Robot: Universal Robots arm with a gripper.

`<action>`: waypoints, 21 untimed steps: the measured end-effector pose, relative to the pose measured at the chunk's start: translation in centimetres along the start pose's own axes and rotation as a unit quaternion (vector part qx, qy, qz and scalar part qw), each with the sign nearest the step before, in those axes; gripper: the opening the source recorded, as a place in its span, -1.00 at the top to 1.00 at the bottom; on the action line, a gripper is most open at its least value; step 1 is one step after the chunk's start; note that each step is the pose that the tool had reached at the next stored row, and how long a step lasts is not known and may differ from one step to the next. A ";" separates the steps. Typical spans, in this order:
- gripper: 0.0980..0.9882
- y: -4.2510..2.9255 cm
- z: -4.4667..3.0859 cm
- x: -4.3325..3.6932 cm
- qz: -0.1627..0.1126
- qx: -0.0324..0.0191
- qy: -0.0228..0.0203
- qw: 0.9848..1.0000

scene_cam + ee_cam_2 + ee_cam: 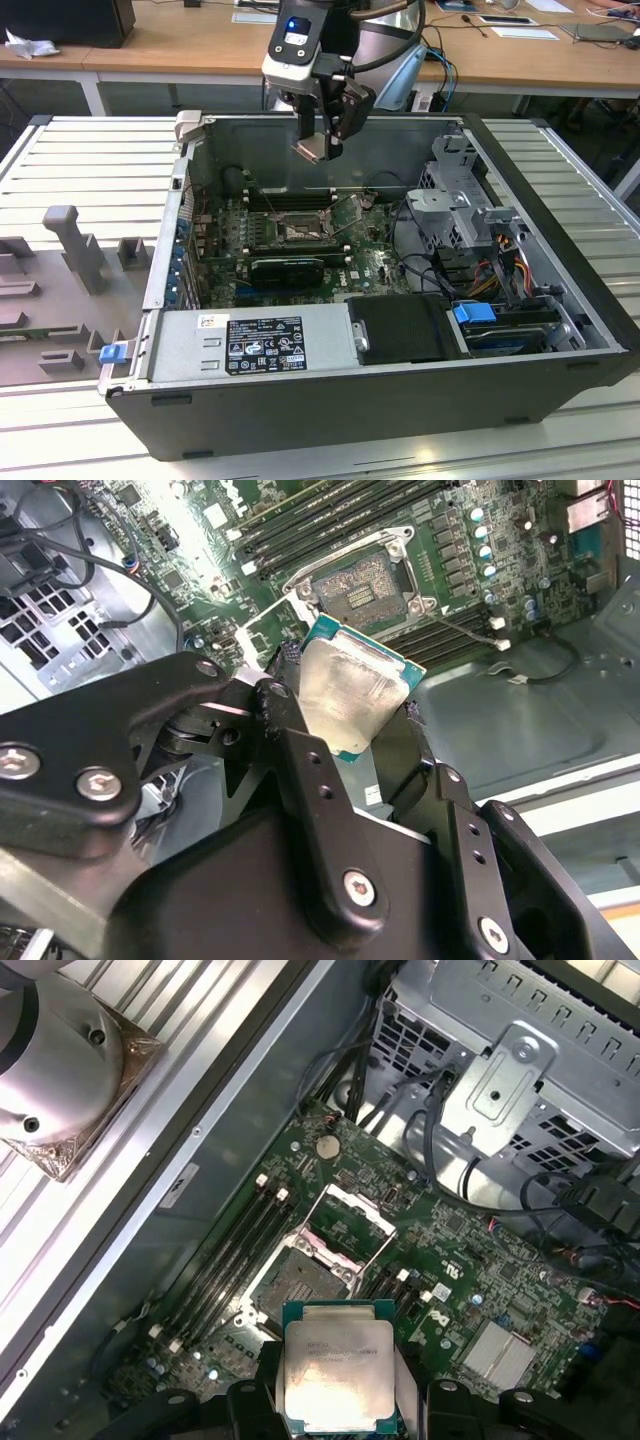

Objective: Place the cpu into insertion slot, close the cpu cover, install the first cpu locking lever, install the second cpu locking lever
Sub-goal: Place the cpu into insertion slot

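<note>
The cpu (338, 1372) was a small flat square chip with a dull silver top, smudged and streaked, and a thin green edge around the metal. The gripper (338, 1385) was clamped on it, a black finger pressed against each of two opposite edges, and the chip hung in the air well apart from the insertion slot (300, 1282). The exterior view gave the height: the chip was held tilted near the top of the far wall of the open computer case (350, 400), high above the green circuit board (370, 255). The first wrist view looked down past the chip and showed the slot bare, with its pin field exposed and the cpu cover (350, 1222) swung up on its hinge beside it. The long black memory slots (225, 1250) ran along one side of the slot. The second wrist view caught the chip's top at a slant, bright with glare
</note>
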State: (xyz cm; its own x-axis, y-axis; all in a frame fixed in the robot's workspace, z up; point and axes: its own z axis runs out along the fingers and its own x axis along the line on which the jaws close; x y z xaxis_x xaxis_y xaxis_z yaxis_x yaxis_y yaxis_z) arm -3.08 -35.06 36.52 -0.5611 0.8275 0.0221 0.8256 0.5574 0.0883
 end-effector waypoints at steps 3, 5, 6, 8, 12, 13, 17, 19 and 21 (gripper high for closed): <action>0.04 0.00 0.02 0.00 0.007 0.000 -0.001 1.000; 0.04 -0.01 0.04 0.00 0.013 0.000 -0.001 1.000; 0.04 -0.01 0.05 0.00 0.015 0.000 -0.001 1.000; 0.04 -0.01 0.06 0.00 0.019 0.000 -0.002 1.000; 0.04 -0.01 0.07 0.00 0.024 -0.001 -0.002 1.000; 0.04 -0.01 0.07 0.00 0.026 -0.001 -0.002 1.000; 0.04 -0.02 0.08 0.00 0.032 -0.001 -0.003 0.999; 0.04 -0.02 0.11 0.01 0.035 -0.001 -0.003 0.999; 0.04 -0.03 0.23 0.00 0.045 -0.001 -0.004 0.999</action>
State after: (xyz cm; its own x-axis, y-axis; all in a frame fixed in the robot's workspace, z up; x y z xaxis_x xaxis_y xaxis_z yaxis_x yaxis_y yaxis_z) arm -3.09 -35.06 36.29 -0.4836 0.8750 0.0221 0.8727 0.4801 0.0883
